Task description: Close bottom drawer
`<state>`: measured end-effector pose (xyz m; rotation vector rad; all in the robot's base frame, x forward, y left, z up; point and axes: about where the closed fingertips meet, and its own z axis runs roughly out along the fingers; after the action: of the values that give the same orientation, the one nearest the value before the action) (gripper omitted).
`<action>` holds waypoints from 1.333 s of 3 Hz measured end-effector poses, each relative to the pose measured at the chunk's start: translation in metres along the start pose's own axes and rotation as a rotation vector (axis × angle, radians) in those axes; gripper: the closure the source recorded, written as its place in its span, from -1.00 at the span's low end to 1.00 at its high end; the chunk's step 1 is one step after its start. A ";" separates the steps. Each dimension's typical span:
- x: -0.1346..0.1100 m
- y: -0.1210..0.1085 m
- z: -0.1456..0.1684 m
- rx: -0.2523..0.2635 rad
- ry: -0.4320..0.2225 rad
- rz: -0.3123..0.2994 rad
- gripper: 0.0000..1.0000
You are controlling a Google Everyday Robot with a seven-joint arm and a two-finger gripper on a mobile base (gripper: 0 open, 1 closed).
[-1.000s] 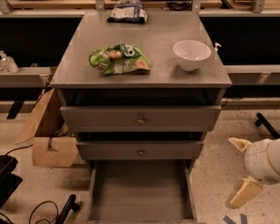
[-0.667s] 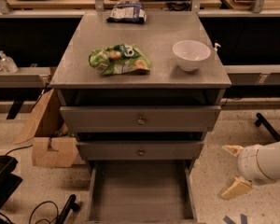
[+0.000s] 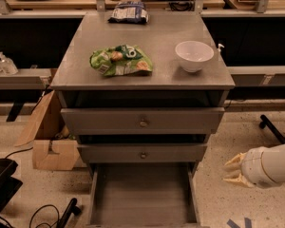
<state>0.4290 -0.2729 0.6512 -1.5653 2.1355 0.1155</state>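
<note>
The bottom drawer (image 3: 142, 194) of the grey metal cabinet stands pulled far out toward me. Its long flat tray looks empty, and its front panel and knob are cut off by the lower edge of the view. My gripper (image 3: 233, 170) is low at the right, beside the drawer's right side and apart from it. Its pale fingers (image 3: 235, 161) point left toward the cabinet, spread and holding nothing. The middle drawer (image 3: 142, 153) and top drawer (image 3: 142, 121) sit above, each slightly out.
On the cabinet top (image 3: 76, 75) lie a green snack bag (image 3: 121, 60), a white bowl (image 3: 194, 55) and a blue bag (image 3: 128, 12). A cardboard box (image 3: 50, 141) stands at the left. Cables and a black object (image 3: 2, 184) lie at the lower left. A chair base (image 3: 273, 127) is at the right.
My gripper still points left but has partly closed its fingers, and has moved closer to the open drawer's right side. The drawers have not moved.
</note>
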 end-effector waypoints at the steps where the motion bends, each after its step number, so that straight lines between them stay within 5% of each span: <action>1: -0.001 0.001 0.002 -0.003 -0.004 -0.003 0.77; 2: -0.003 0.016 0.045 -0.031 -0.065 0.006 1.00; 3: 0.007 0.064 0.156 -0.109 -0.121 0.029 1.00; 4: 0.030 0.086 0.238 -0.116 -0.151 0.052 1.00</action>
<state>0.4221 -0.1877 0.4107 -1.5134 2.0840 0.3689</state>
